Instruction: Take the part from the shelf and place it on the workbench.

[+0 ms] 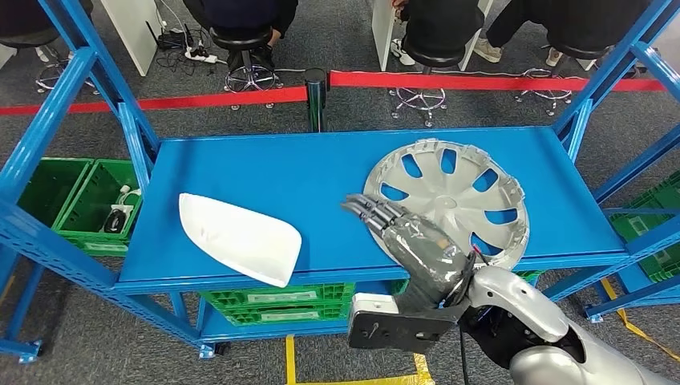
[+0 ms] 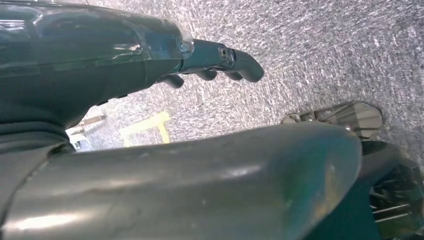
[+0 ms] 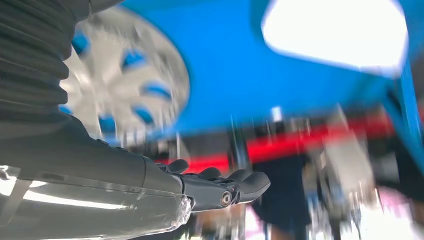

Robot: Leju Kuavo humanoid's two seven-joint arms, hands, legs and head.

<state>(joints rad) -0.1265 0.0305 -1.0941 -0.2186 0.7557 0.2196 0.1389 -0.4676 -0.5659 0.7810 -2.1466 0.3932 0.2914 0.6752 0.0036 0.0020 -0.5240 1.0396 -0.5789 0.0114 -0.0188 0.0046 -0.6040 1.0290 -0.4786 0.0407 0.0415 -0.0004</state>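
Head view gives you the clearest read: your right hand (image 1: 405,237) reaches over the front edge of the blue shelf (image 1: 305,172), fingers stretched forward and apart, holding nothing. Its fingertips lie just beside the near-left rim of the silver wheel cover (image 1: 447,200), and from this angle you cannot tell whether they touch it. The wheel cover lies flat on the right half of the shelf, blue showing through its openings. A white curved part (image 1: 238,237) lies on the left half, close to the front edge and well apart from your hand.

Right wrist view is blurred, yet you can make out the right hand (image 3: 215,187) with its fingers extended and nothing in them, the wheel cover (image 3: 125,85) and the white part (image 3: 335,30) beyond.

Left wrist view shows your left hand (image 2: 215,62) hanging over grey carpet (image 2: 310,45), fingers nearly straight and holding nothing.

Green crates (image 1: 76,204) sit beside and below the shelf, and a red barrier strip (image 1: 449,80) runs behind it, with seated people past it.
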